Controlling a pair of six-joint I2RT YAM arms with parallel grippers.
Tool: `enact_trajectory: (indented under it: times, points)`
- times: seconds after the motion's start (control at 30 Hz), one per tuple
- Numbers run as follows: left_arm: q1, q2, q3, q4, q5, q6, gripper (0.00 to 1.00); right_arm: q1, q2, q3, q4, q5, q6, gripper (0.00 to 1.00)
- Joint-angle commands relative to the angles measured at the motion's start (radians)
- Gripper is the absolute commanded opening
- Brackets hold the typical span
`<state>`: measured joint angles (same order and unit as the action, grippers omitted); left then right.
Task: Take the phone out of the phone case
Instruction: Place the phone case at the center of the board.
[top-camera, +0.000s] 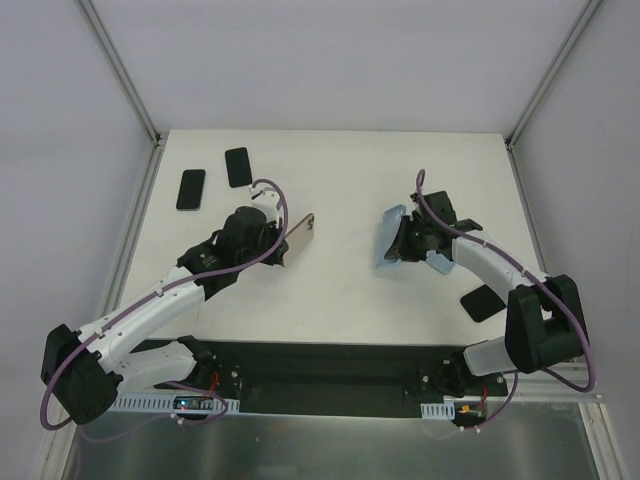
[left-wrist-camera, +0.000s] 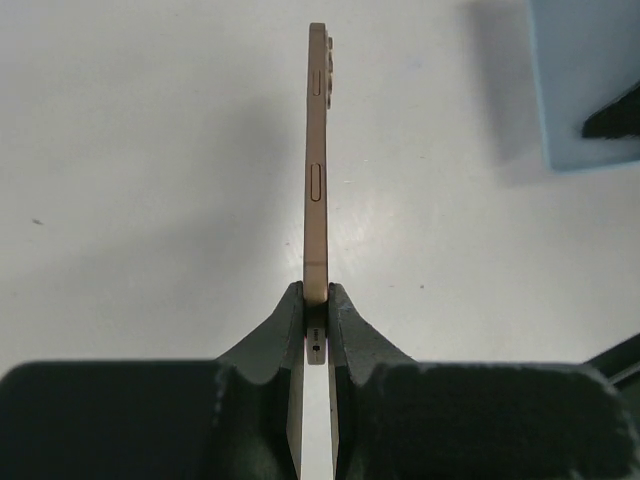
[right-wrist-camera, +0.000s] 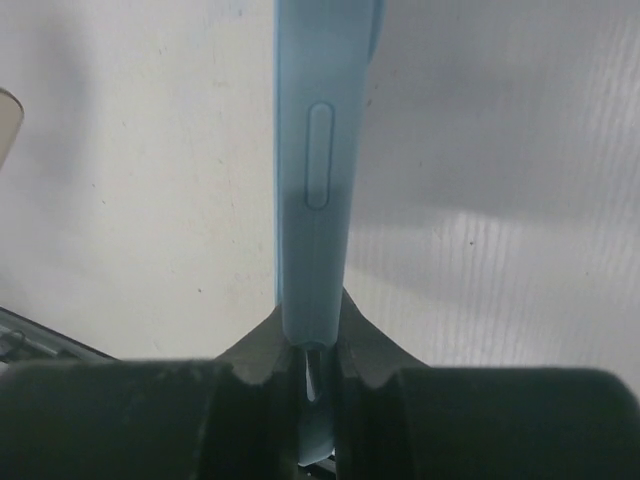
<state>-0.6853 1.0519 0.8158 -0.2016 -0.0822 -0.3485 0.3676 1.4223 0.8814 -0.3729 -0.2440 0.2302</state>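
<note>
My left gripper is shut on a gold phone and holds it edge-up above the table, left of centre. In the left wrist view the phone stands on edge between the fingers, its side buttons showing. My right gripper is shut on a light blue phone case, held edge-up right of centre. In the right wrist view the case runs up from the jaws. The phone and the case are apart, with bare table between them. The case's corner also shows in the left wrist view.
Two black phones lie flat at the table's back left. A black phone or case lies at the front right beside the right arm. A small blue piece shows beside the right wrist. Walls enclose the white table.
</note>
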Motion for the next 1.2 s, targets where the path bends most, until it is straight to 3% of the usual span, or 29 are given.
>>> enact_trajectory:
  times: [0.0,0.33,0.37,0.43,0.47,0.57,0.63,0.87,1.17]
  points:
    - [0.012,-0.027,0.071,-0.048,-0.146,0.098,0.00,-0.079,-0.008,0.011,0.152,-0.075,0.063,0.02]
    - [0.069,0.017,0.132,-0.177,-0.289,0.161,0.00,-0.237,0.207,0.164,0.273,-0.189,0.093,0.02]
    - [0.069,0.019,0.134,-0.182,-0.300,0.169,0.00,-0.255,0.252,0.178,0.275,-0.190,0.096,0.06]
    - [0.069,0.029,0.137,-0.196,-0.336,0.180,0.00,-0.272,0.292,0.218,0.235,-0.158,0.097,0.27]
    - [0.070,0.033,0.138,-0.202,-0.373,0.186,0.00,-0.283,0.315,0.231,0.214,-0.137,0.090,0.51]
    - [0.070,0.046,0.132,-0.214,-0.445,0.201,0.00,-0.289,0.314,0.263,0.114,-0.032,0.054,0.81]
    - [0.070,0.059,0.125,-0.217,-0.505,0.216,0.00,-0.289,0.297,0.268,0.062,0.032,0.040,0.93]
    - [0.130,0.179,0.207,-0.210,-0.630,0.238,0.00,-0.292,0.140,0.232,-0.011,0.135,0.001,0.98]
    - [0.139,0.448,0.414,0.091,-0.516,0.400,0.00,-0.292,-0.094,0.088,-0.020,0.109,0.003,0.98]
